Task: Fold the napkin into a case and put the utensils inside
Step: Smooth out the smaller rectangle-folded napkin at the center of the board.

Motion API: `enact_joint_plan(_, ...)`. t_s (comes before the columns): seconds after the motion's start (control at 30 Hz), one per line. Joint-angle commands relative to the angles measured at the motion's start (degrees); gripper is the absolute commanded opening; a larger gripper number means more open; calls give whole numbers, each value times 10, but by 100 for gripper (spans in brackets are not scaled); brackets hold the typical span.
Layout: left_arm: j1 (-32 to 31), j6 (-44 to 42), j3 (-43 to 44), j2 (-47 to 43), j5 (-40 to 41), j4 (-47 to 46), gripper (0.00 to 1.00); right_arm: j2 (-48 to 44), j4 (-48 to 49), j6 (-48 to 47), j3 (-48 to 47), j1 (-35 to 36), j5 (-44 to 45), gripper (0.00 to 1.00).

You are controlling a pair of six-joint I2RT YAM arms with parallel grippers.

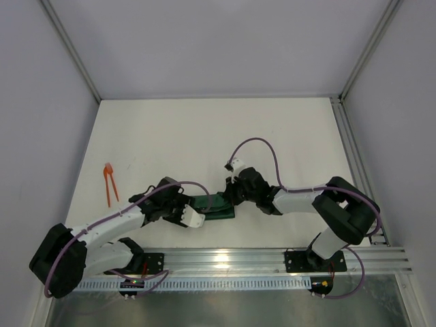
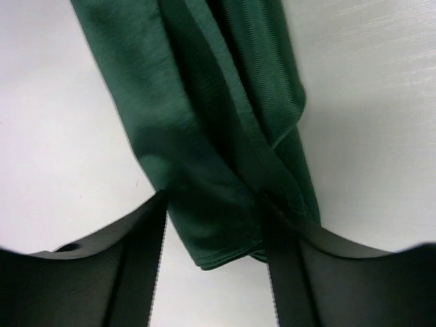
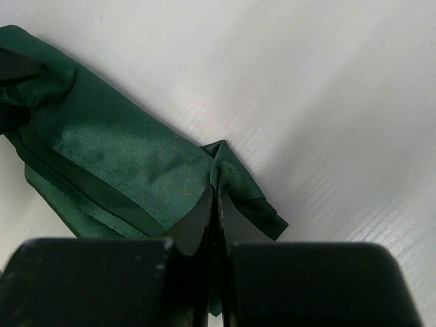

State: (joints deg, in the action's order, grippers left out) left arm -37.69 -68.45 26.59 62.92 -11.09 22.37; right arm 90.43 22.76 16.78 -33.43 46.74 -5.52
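**On the table (image 1: 204,136), near its front edge: folded napkin (image 1: 216,205) between two grippers**

We see the right gripper (image 3: 216,204) pinched tight on a napkin corner. The left gripper (image 2: 214,235), jaws spread wide, straddles the other end. The utensils (image 1: 109,181) lie well apart, leftward.

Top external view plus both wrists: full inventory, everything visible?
napkin: 1, dark green, folded narrow, near-centre of table between the hands
utensils: apparently 2, orange, far left of table, apart from the napkin
table: 1, white, under everything
rail: 1, silver, near edge, carrying the arm bases
cables: purple, looped along both arms
left hand: 1, black, fingers astride the napkin's end
right hand: 1, black, shut, pinching a napkin corner
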Motion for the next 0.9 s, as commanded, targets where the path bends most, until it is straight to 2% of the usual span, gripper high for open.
enact_joint_plan(0.0,-13,-11,-25,17,-5,-17,54,8,31,-10,-8,-4,-1,4)
enact_joint_plan(0.07,-19,-8,-26,22,-3,-20,44,7,29,-14,-10,-10,-3,4)
enact_joint_plan(0.1,-22,-5,-24,24,-2,-21,34,5,27,-16,-12,-12,-4,4)
enact_joint_plan(0.3,-28,32,-3,19,-15,-15,19,-8,9,-34,-19,-23,-12,4)
enact_joint_plan(0.43,-30,56,8,23,-10,-13,0,-4,-6,-41,-32,-23,-18,4)
enact_joint_plan(0.7,-29,105,7,9,-10,-27,0,-64,-53,-75,-35,-23,-16,28)
enact_joint_plan(0.77,-30,105,2,-5,-23,-26,0,-80,-71,-91,-42,-24,-31,38)
enact_joint_plan(0.87,-29,102,-4,-14,-29,-20,0,-74,-94,-109,-69,-23,-41,42)
